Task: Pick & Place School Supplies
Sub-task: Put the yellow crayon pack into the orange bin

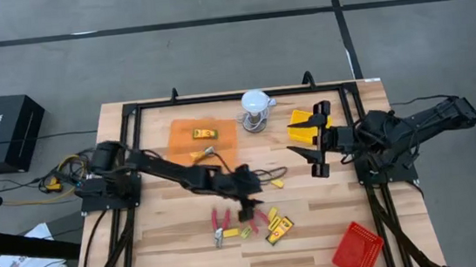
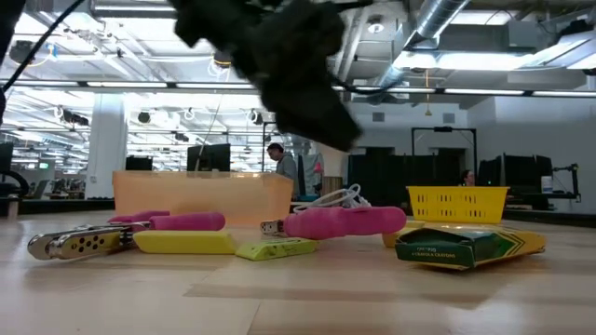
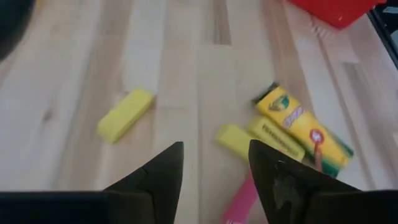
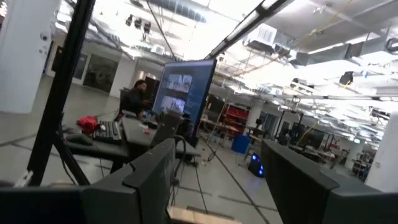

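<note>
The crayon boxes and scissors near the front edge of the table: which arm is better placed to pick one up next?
Probably the left. The left gripper hangs open right over the school supplies, while the right gripper is raised by the yellow tray, pointing into the room.

Grey floor (image 1: 208, 0) (dark seams), black box (image 1: 6, 129) beside table.
</note>
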